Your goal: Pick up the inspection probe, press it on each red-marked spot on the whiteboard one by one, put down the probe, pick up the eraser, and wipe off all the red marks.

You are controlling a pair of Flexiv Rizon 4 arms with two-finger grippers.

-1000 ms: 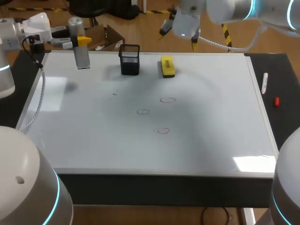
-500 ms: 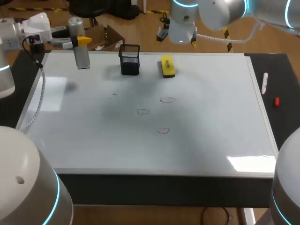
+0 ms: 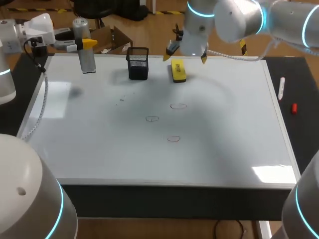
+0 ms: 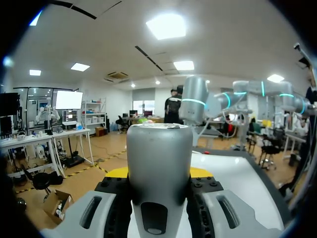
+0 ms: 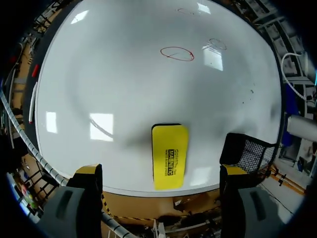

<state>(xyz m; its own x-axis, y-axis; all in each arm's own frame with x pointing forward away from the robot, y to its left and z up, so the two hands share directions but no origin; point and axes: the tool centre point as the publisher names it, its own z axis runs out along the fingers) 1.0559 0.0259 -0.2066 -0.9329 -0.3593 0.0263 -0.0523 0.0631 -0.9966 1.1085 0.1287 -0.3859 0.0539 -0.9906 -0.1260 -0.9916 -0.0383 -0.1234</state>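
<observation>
Our left gripper (image 4: 158, 173) is clamped on the probe (image 4: 158, 148), a smooth, matte grey cylinder with a flat top that stands upright between the fingers, pressed from both sides by their black studded pads. Our right gripper (image 5: 161, 171) hangs with its fingers spread wide and holds nothing. The eraser (image 5: 169, 156) lies below it, in line with the gap between the fingers, flat on the glossy whiteboard (image 5: 124, 74) near its edge. It is a bright yellow rounded block with a dark rim, and it carries a strip of black print along its length that we leave unread. Just beside one finger stands a black wire-mesh cup (image 5: 247, 153), square in outline. Ahead of the right gripper, well beyond the eraser, are the red marks (image 5: 177, 53), thin hand-drawn ovals on the white surface.
</observation>
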